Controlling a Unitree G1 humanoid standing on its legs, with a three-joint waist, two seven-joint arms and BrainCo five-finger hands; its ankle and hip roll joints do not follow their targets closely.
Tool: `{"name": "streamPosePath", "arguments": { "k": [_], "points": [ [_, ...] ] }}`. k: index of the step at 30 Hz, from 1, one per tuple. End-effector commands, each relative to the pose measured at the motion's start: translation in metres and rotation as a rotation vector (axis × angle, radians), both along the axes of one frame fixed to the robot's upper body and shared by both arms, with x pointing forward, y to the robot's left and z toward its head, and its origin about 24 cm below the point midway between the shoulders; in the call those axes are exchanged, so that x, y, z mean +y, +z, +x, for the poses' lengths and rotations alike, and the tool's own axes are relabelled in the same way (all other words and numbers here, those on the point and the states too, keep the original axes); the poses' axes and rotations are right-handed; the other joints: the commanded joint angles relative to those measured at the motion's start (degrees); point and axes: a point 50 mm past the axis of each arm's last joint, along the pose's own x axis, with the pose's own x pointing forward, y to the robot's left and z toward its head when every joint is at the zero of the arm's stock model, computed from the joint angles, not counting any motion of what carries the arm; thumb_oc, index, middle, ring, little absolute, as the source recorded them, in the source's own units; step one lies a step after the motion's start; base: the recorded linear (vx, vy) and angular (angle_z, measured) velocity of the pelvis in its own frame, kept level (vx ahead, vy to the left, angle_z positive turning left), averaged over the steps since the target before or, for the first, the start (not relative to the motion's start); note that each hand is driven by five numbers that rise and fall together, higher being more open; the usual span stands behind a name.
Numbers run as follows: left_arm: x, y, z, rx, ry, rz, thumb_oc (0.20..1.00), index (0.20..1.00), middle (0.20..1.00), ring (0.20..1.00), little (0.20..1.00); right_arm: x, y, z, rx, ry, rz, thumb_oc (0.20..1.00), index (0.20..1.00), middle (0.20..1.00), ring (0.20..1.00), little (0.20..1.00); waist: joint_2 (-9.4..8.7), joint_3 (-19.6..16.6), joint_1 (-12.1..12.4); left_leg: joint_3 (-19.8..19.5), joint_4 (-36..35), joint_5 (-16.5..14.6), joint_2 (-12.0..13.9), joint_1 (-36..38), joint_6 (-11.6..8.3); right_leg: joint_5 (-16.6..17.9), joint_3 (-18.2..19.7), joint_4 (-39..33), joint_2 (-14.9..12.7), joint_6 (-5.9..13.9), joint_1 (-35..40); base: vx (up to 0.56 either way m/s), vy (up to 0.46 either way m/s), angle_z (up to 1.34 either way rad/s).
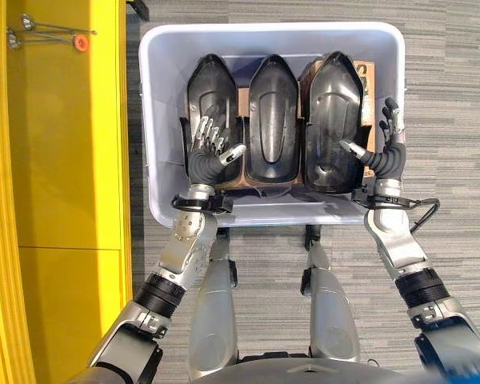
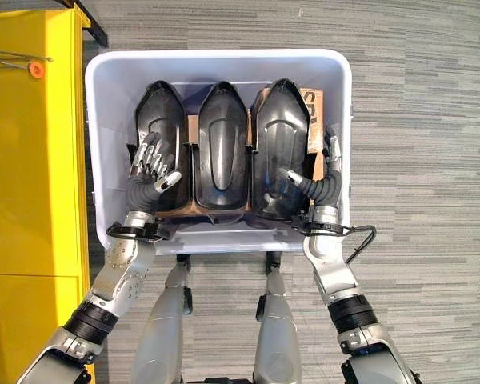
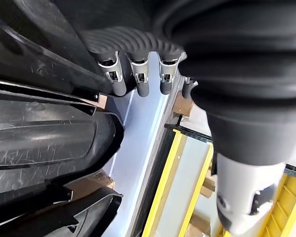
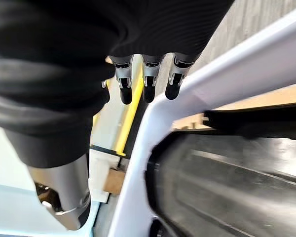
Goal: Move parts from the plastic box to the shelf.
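- Three black moulded parts stand side by side in the plastic box [image 1: 156, 120], each with its pointed end toward the box's far wall: the left part [image 1: 212, 96], the middle part [image 1: 272, 120] and the right part [image 1: 332, 112]
- Brown cardboard [image 2: 314, 108] lies under the parts and shows at the box's right wall; it carries dark lettering, mostly covered by the right part and not readable
- Inside the box, the left hand [image 1: 212, 152] rests on the left part near the box's front wall, its fingers [image 1: 204, 132] straight and spread, its thumb [image 1: 232, 152] reaching toward the middle part; it grips nothing
- At the box's right wall, the right hand [image 2: 326, 180] sits beside the right part, fingers [image 2: 331, 148] pointing along the wall and loosely straight, thumb [image 2: 292, 176] held above the right part
- Beside the box's left wall stands a yellow shelf [image 1: 56, 200], with a metal rod and an orange cap [image 1: 81, 42] near its far end
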Motion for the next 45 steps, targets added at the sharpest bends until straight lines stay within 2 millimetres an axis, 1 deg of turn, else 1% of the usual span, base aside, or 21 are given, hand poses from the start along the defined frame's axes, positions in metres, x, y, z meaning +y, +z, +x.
{"name": "streamPosePath", "arguments": {
  "k": [1, 5, 6, 16, 22, 28, 34, 40, 45],
  "points": [
    [0.006, 0.028, -0.002, -0.156, 0.024, -0.01, 1.0, 1.0, 1.0, 1.0, 1.0, -0.001, 0.017, -0.002, -0.104, 0.013, 0.061, 1.0, 1.0, 1.0, 1.0, 1.0, -0.98, -1.2, 1.1, 0.7, 3.8, -3.7, -0.7, 1.2, 1.39, -0.5, 1.7, 4.3, 0.1, 1.55, 3.2, 0.0, 0.0, 0.0],
    [0.007, 0.028, -0.002, -0.157, 0.022, -0.01, 1.0, 1.0, 1.0, 1.0, 1.0, -0.003, 0.014, -0.001, -0.09, 0.001, 0.068, 1.0, 1.0, 1.0, 1.0, 1.0, -0.89, -1.1, 1.1, 0.7, 3.8, -3.7, -0.7, 1.2, 1.38, -0.5, 1.7, 4.4, 0.2, 1.53, 3.1, 0.0, 0.0, 0.0],
    [0.007, 0.028, -0.002, -0.157, 0.022, -0.011, 1.0, 1.0, 1.0, 1.0, 1.0, -0.004, 0.014, -0.001, -0.09, -0.002, 0.07, 1.0, 1.0, 1.0, 1.0, 1.0, -0.93, -1.2, 1.0, 0.7, 3.6, -3.3, -0.8, 1.0, 1.43, -0.3, 1.7, 4.3, 0.0, 1.52, 2.9, 0.0, 0.0, 0.0],
    [0.007, 0.027, -0.003, -0.152, 0.017, -0.005, 1.0, 1.0, 1.0, 1.0, 1.0, -0.012, 0.01, -0.003, -0.083, -0.051, 0.057, 1.0, 1.0, 1.0, 1.0, 1.0, -0.78, -1.2, 0.7, 1.1, 3.6, -3.7, -0.7, 1.2, 1.39, -0.4, 2.0, 4.2, 0.3, 1.53, 2.8, 0.0, 0.0, 0.0],
    [0.006, 0.027, -0.003, -0.153, 0.011, -0.002, 1.0, 1.0, 1.0, 1.0, 1.0, -0.015, 0.002, -0.003, -0.051, -0.067, 0.06, 1.0, 1.0, 1.0, 1.0, 1.0, -0.82, -1.1, 0.5, 1.1, 3.7, -3.7, -0.8, 0.9, 1.44, -0.3, 2.0, 4.1, 0.3, 1.56, 2.6, 0.0, 0.0, 0.0],
    [0.005, 0.026, -0.003, -0.15, 0.005, -0.006, 1.0, 1.0, 1.0, 1.0, 1.0, -0.004, -0.009, 0.002, 0.015, -0.015, 0.047, 1.0, 1.0, 1.0, 1.0, 1.0, -0.64, -0.9, 0.8, 1.1, 3.6, -3.5, -0.9, 0.6, 1.48, -0.3, 1.9, 4.0, 0.4, 1.48, 2.5, 0.0, 0.0, 0.0],
    [0.003, 0.028, -0.003, -0.157, -0.003, -0.005, 1.0, 1.0, 1.0, 1.0, 1.0, 0.002, -0.015, 0.009, 0.064, -0.004, 0.022, 1.0, 1.0, 1.0, 1.0, 1.0, -0.36, -0.6, 1.2, 0.9, 3.8, -3.5, -1.2, 0.2, 1.45, -0.4, 1.9, 4.1, 0.3, 1.45, 2.2, 0.0, 0.0, 0.0],
    [0.001, 0.028, -0.001, -0.155, -0.015, -0.011, 1.0, 1.0, 1.0, 1.0, 1.0, 0.0, -0.021, 0.018, 0.109, -0.037, 0.009, 1.0, 1.0, 1.0, 1.0, 1.0, 0.14, -0.1, 1.6, 0.7, 4.2, -3.6, -1.5, -0.4, 1.53, -0.3, 2.1, 4.4, 0.2, 1.26, 1.7, 0.0, 0.0, 0.0],
    [-0.003, 0.033, -0.002, -0.171, -0.044, -0.016, 1.0, 1.0, 1.0, 1.0, 1.0, -0.009, -0.024, 0.027, 0.149, -0.102, 0.042, 1.0, 1.0, 1.0, 1.0, 1.0, 1.33, 0.6, 2.2, 0.8, 4.7, -3.5, -1.9, -1.2, 1.55, -0.4, 2.2, 4.9, 0.1, 1.19, 0.8, -0.01, 0.001, -0.02]
  ]
}}
